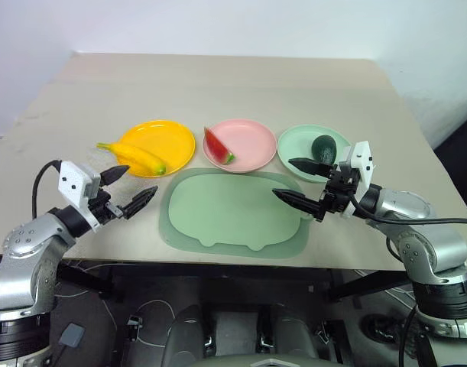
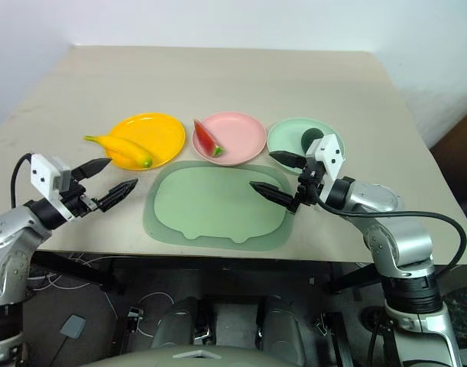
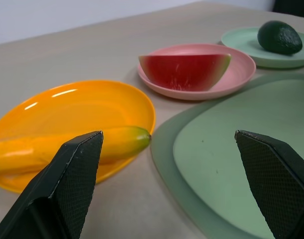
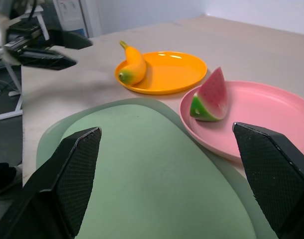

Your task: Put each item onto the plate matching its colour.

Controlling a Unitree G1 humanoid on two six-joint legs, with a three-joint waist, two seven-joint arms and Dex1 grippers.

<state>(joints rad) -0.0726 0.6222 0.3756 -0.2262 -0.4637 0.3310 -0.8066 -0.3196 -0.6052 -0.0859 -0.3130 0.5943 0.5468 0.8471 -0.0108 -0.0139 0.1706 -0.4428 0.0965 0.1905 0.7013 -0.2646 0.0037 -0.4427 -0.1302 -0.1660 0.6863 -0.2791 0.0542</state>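
Both jaws gape wide and hold nothing: the left gripper (image 1: 129, 187) hangs beside the mat (image 1: 233, 214), the right gripper (image 1: 302, 182) over its far corner. Beyond lie three plates: banana (image 1: 134, 157) overhanging yellow plate (image 1: 168, 138), watermelon (image 1: 217, 145) on pink plate (image 1: 252, 141), avocado (image 1: 323, 147), partly hidden in the right eye view, on green plate (image 1: 298, 141).

Yellow banana (image 1: 134, 157), green at tip, on orange-yellow plate (image 1: 168, 134). Red watermelon wedge (image 1: 216, 145), green rind, pale band between, on pink plate (image 1: 252, 141). Dark green avocado (image 1: 323, 147) on light green plate (image 1: 297, 143). Pale green mat (image 1: 233, 210), darker green border. Beige table (image 1: 218, 84). Black gripper fingers (image 3: 77, 169), fine cross-hatched texture.
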